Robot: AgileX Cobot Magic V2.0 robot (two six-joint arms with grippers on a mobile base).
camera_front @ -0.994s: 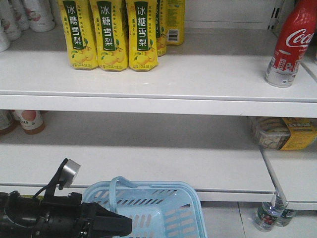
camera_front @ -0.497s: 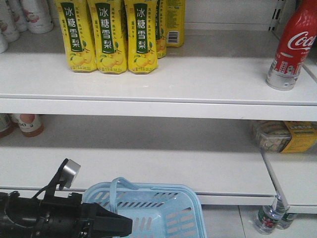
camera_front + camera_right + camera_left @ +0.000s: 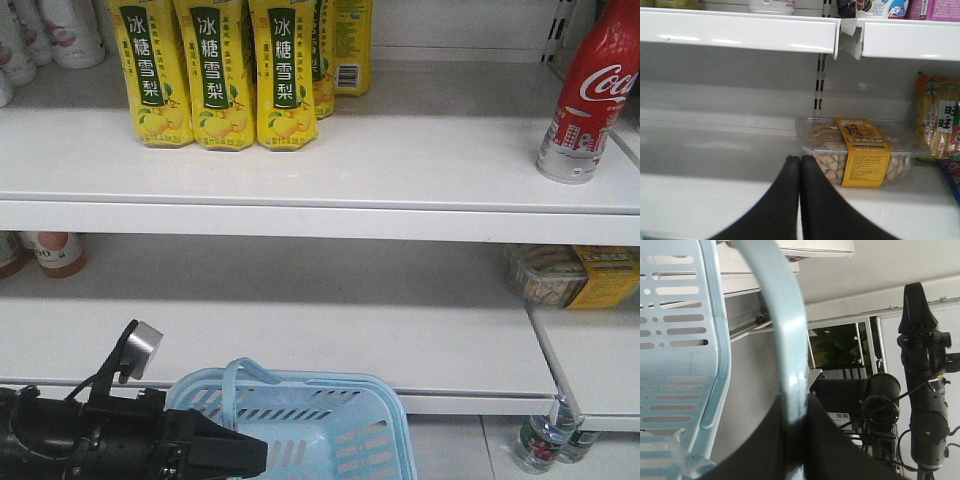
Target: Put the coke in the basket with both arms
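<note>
Barely begun: the slim red Coca-Cola bottle [image 3: 590,90] stands untouched far right on the white upper shelf [image 3: 420,150], while the left gripper [image 3: 250,455] clamps the light blue plastic basket [image 3: 310,379] by its handle, and the right gripper [image 3: 800,160] is pinched together, empty.

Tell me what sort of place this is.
Probably a shop or supermarket aisle, or a mock-up of one. White tiered shelving carries a row of yellow drink bottles with labels facing out, a coke bottle and a packaged snack tray. A light blue shopping basket sits in front.
</note>
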